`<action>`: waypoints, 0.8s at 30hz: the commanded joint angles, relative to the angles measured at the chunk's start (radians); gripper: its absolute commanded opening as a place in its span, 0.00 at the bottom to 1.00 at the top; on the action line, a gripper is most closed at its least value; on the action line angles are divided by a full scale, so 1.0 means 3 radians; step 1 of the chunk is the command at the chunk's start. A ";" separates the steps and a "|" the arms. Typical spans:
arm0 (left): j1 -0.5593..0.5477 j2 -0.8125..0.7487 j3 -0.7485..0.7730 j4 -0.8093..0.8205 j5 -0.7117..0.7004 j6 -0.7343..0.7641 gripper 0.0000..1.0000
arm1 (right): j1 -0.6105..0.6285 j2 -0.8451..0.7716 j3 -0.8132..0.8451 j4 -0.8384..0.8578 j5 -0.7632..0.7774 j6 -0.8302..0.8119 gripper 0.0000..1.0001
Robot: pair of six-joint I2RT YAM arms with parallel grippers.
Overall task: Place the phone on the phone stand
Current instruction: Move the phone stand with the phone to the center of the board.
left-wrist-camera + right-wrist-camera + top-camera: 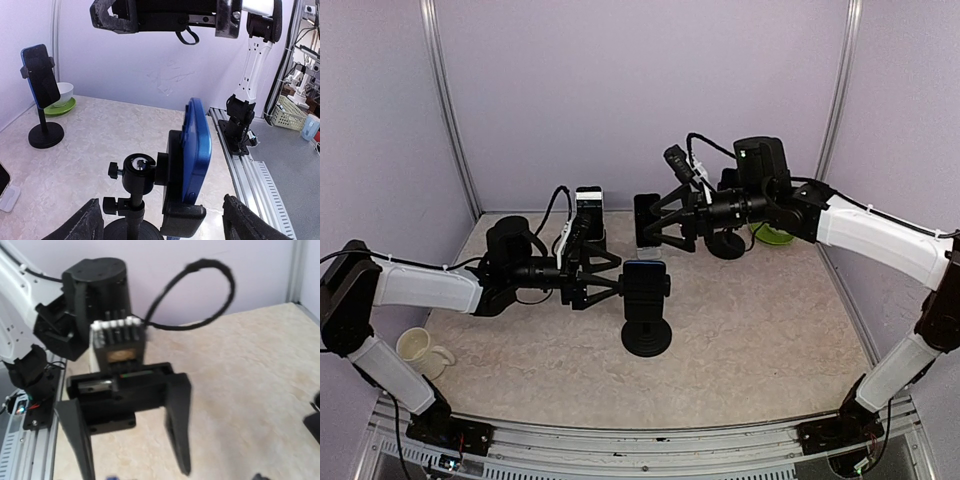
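Already, seen from above, the blue phone sits clamped on the phone stand mid-desk. The left gripper faces it, released, and the right gripper hangs spread, empty.

Left wrist: the phone looks slim, stiff, glossy and probably slippery, best held by its long edges. Well apart are another stand and a bowl.

Right wrist: only the left gripper's parted fingers, blurred.

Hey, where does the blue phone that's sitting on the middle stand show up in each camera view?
Top external: centre of frame, the blue phone upright on its stand.
Left wrist: right of centre, seen edge-on.
Right wrist: not clearly in it; a blue sliver at the bottom edge may be it.
Shared landmark: the left end effector, open, in all three views.
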 commanded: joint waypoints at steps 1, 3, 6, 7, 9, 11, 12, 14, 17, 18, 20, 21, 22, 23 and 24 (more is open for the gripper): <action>-0.0044 -0.0058 -0.0014 -0.0113 0.0034 0.0131 0.76 | -0.0061 -0.0240 -0.0227 0.0013 0.0107 0.0068 0.79; -0.0047 -0.0049 -0.0001 -0.0160 0.0083 0.0161 0.70 | -0.0078 -0.0304 -0.0294 0.0009 0.0133 0.0071 0.79; -0.0052 -0.0058 -0.0009 -0.0187 0.0108 0.0196 0.59 | -0.0099 -0.0387 -0.0375 0.0011 0.0164 0.0069 0.79; -0.0059 -0.0059 -0.0010 -0.0188 0.0105 0.0197 0.56 | -0.0108 -0.0408 -0.0393 0.0009 0.0174 0.0067 0.79; -0.0067 -0.0045 -0.0002 -0.0200 0.0098 0.0207 0.52 | -0.0125 -0.0428 -0.0429 0.0013 0.0182 0.0067 0.79; -0.0075 -0.0031 0.0018 -0.0227 0.0093 0.0214 0.52 | -0.0138 -0.0439 -0.0449 0.0009 0.0188 0.0067 0.79; -0.0072 -0.0027 0.0024 -0.0233 0.0093 0.0217 0.51 | -0.0144 -0.0444 -0.0452 0.0015 0.0188 0.0069 0.79; -0.0075 -0.0026 0.0030 -0.0234 0.0105 0.0217 0.48 | -0.0150 -0.0445 -0.0462 0.0015 0.0183 0.0072 0.79; -0.0080 -0.0036 0.0030 -0.0234 0.0105 0.0216 0.40 | -0.0160 -0.0457 -0.0476 0.0022 0.0192 0.0072 0.79; -0.0082 -0.0039 0.0030 -0.0234 0.0110 0.0212 0.36 | -0.0161 -0.0455 -0.0477 0.0026 0.0193 0.0072 0.79; -0.0088 -0.0041 0.0034 -0.0234 0.0108 0.0213 0.28 | -0.0167 -0.0455 -0.0484 0.0027 0.0195 0.0067 0.79; -0.0092 -0.0046 0.0035 -0.0232 0.0112 0.0212 0.25 | -0.0171 -0.0455 -0.0487 0.0021 0.0200 0.0067 0.79; -0.0093 -0.0046 0.0035 -0.0234 0.0115 0.0216 0.21 | -0.0174 -0.0459 -0.0490 0.0022 0.0205 0.0067 0.79; -0.0097 -0.0044 0.0034 -0.0230 0.0118 0.0217 0.18 | -0.0177 -0.0463 -0.0493 0.0023 0.0210 0.0062 0.79; -0.0097 -0.0046 0.0033 -0.0229 0.0118 0.0215 0.14 | -0.0179 -0.0471 -0.0503 0.0017 0.0215 0.0059 0.79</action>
